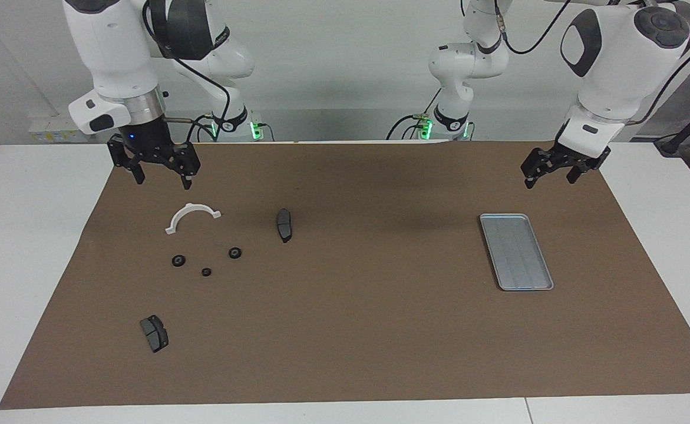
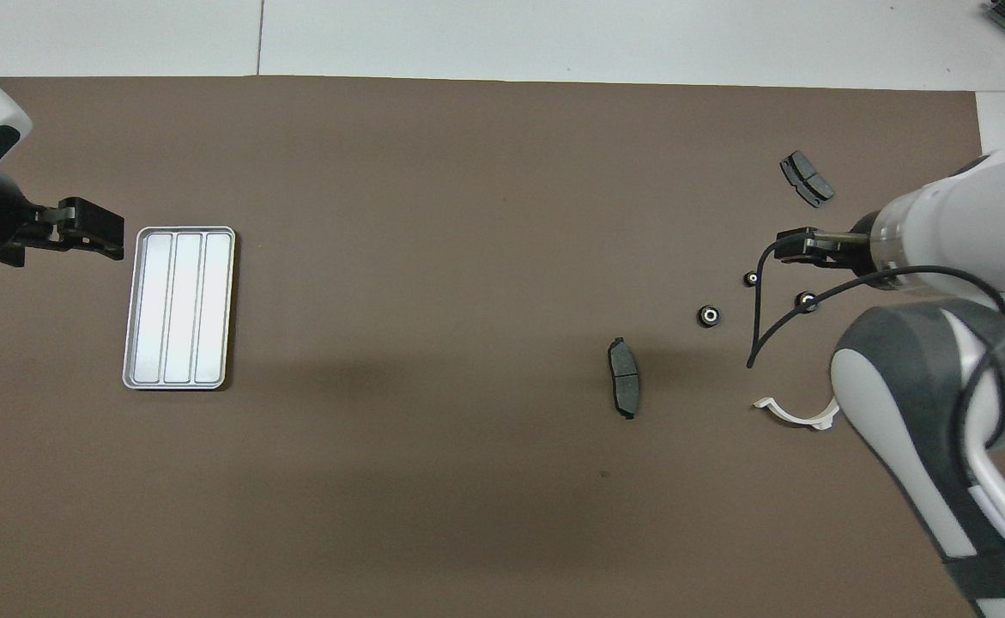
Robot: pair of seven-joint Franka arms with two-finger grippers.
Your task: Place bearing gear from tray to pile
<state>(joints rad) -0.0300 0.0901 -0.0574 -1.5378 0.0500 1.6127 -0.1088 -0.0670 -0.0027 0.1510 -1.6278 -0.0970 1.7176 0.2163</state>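
Hands raised at both ends of the surface, neither holding anything; tray bare.

Right hand (image 1: 159, 171) hung over the brown mat (image 1: 356, 330) at the right arm's end, fingers apart, high above the area by the gears. Left hand (image 1: 557, 171) hung over the mat at the left arm's end, fingers apart. White curved clip (image 1: 192, 217) lay nearest the robots. Dark brake pad (image 1: 284, 224) lay beside it, toward the middle. Three small bearing gears (image 1: 206, 259) lay loosely grouped just farther out, apart from one another. Silver tray (image 1: 516, 251) lay at the left arm's end, well apart from the gears, nothing in it. Second brake pad (image 1: 154, 333) lay farthest from the robots.
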